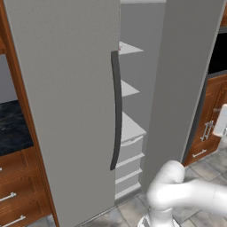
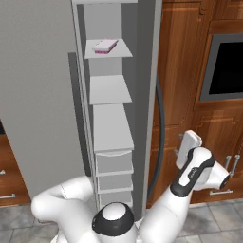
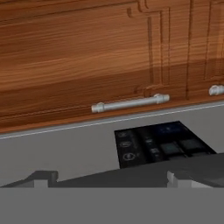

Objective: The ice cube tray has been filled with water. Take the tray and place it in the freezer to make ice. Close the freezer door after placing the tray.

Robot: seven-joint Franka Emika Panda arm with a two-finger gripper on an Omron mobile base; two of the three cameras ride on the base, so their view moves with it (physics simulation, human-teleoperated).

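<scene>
The ice cube tray (image 2: 105, 46), white with a pink rim, lies flat on the top white shelf inside the open freezer (image 2: 111, 90). The freezer door (image 2: 146, 95) stands swung out, edge-on in the right base view, its dark curved handle (image 2: 161, 128) facing right; its grey inner face (image 1: 186, 80) shows in the left base view. My gripper (image 2: 188, 143) hovers to the right of that door, on its outer side at about handle height, a white hand (image 1: 220, 120) at the picture's edge. In the hand view my gripper (image 3: 109, 179) stands open and empty, facing wood cabinet fronts.
The wider grey door (image 1: 62, 102) with its dark handle (image 1: 116, 111) is closed on the left. Wood cabinets with metal pulls (image 2: 223, 163) and a built-in oven (image 2: 225, 66) stand right of the freezer. A dark counter (image 1: 13, 128) over drawers lies far left.
</scene>
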